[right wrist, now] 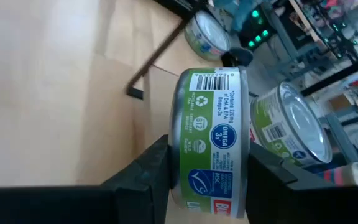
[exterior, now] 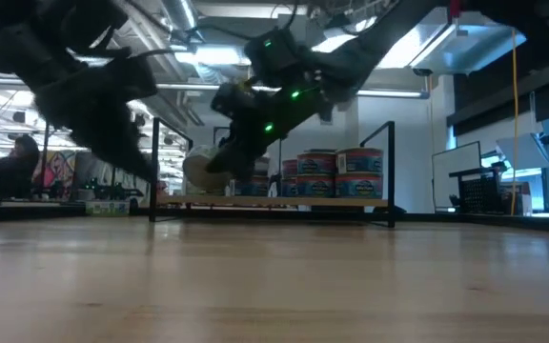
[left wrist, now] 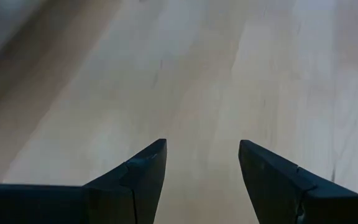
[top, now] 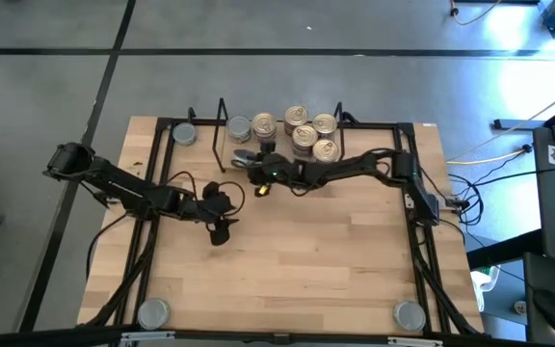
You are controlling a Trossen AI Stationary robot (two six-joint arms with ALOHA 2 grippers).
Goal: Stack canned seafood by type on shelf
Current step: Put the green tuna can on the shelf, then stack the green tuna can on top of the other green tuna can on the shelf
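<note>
My right gripper (top: 247, 159) reaches from the table's right to the left end of the black wire shelf (top: 222, 135) and is shut on a green-labelled tin (right wrist: 211, 137). Gold-lidded tins (top: 303, 135) stand grouped on the shelf's wood base, with a silver-lidded one (top: 238, 127) at their left. In the low view the shelved tins (exterior: 336, 174) show blue labels, some stacked two high. The right wrist view shows two more green-labelled tins (right wrist: 291, 127) (right wrist: 207, 34) beyond the held one. My left gripper (left wrist: 202, 162) is open over bare table (top: 222, 229), touching nothing. My right gripper pinches the green-labelled tin between its two fingers, one finger (right wrist: 157, 171) on each flat end, the label wall (right wrist: 219, 106) facing the wrist camera. The fingers come slanting down from the table's right. The tin (exterior: 198, 171) sits on edge, lifted clear of the shelf base.
Round silver-grey tins sit near the table's corners: far left (top: 183, 135), near left (top: 152, 311), near right (top: 409, 314). Black rails (top: 422, 241) edge the table. Bare wood (top: 316, 260) lies open in the table's middle and near half. Cables trail off the right side.
</note>
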